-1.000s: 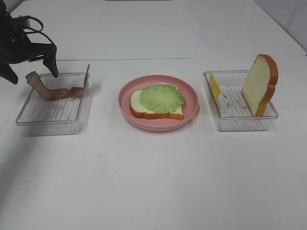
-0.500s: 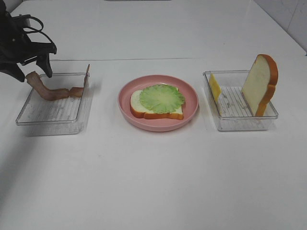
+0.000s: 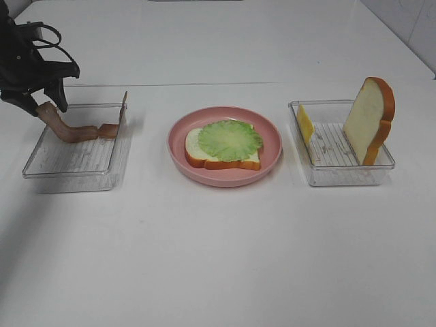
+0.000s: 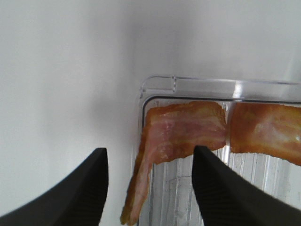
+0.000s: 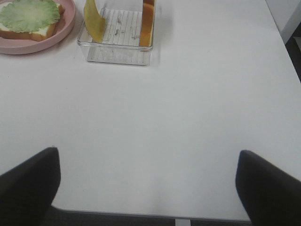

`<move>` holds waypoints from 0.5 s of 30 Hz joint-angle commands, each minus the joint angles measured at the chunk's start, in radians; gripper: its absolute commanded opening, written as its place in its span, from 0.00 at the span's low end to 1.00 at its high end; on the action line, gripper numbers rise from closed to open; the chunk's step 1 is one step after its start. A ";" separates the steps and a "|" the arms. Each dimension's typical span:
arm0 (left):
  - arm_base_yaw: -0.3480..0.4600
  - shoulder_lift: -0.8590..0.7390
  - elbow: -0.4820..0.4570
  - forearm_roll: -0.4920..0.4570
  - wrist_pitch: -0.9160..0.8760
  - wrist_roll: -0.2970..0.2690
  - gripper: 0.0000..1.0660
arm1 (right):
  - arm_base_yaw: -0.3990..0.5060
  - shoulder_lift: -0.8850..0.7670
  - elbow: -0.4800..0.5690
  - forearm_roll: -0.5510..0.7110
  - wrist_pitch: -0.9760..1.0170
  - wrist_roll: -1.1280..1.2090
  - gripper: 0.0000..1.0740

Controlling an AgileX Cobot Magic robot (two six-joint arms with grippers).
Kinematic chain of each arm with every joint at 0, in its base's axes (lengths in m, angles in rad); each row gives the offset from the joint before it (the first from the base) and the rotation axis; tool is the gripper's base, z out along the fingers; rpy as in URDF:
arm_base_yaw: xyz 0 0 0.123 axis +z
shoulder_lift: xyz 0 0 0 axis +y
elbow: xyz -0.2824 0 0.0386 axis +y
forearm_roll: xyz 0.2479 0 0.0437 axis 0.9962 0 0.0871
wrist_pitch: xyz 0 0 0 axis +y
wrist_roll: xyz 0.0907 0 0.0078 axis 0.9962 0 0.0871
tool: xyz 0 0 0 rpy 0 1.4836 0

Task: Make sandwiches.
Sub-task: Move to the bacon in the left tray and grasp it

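A white bread slice (image 3: 221, 161) topped with a green lettuce sheet (image 3: 230, 139) lies on the pink plate (image 3: 274, 144). A reddish-brown bacon strip (image 3: 68, 129) lies in the left clear tray (image 3: 75, 167), with one end raised over the tray's far left corner. My left gripper (image 3: 46, 105) is open and straddles that raised end. In the left wrist view the fingers stand apart on either side of the bacon (image 4: 183, 132), not touching it. My right gripper (image 5: 146, 151) is open and empty over bare table.
A second bacon piece (image 3: 123, 109) leans on the left tray's right wall. The right clear tray (image 3: 340, 174) holds an upright yellow cheese slice (image 3: 304, 123) and an upright bread slice (image 3: 368, 119). The table's right edge shows in the right wrist view (image 5: 282, 33).
My left gripper's fingers have drawn closer together around the bacon's raised end. The bacon, plate and right tray have not moved.
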 commanded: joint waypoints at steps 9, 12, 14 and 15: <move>-0.002 0.019 0.001 0.004 0.015 -0.019 0.17 | -0.003 -0.034 -0.004 0.003 0.003 0.007 0.92; -0.002 0.019 0.001 0.008 0.016 -0.018 0.10 | -0.003 -0.034 -0.004 0.003 0.003 0.007 0.92; -0.002 0.019 0.001 0.008 0.017 -0.018 0.07 | -0.003 -0.034 -0.004 0.003 0.003 0.007 0.92; -0.002 0.019 0.001 0.012 0.017 -0.017 0.00 | -0.003 -0.034 -0.004 0.003 0.003 0.007 0.92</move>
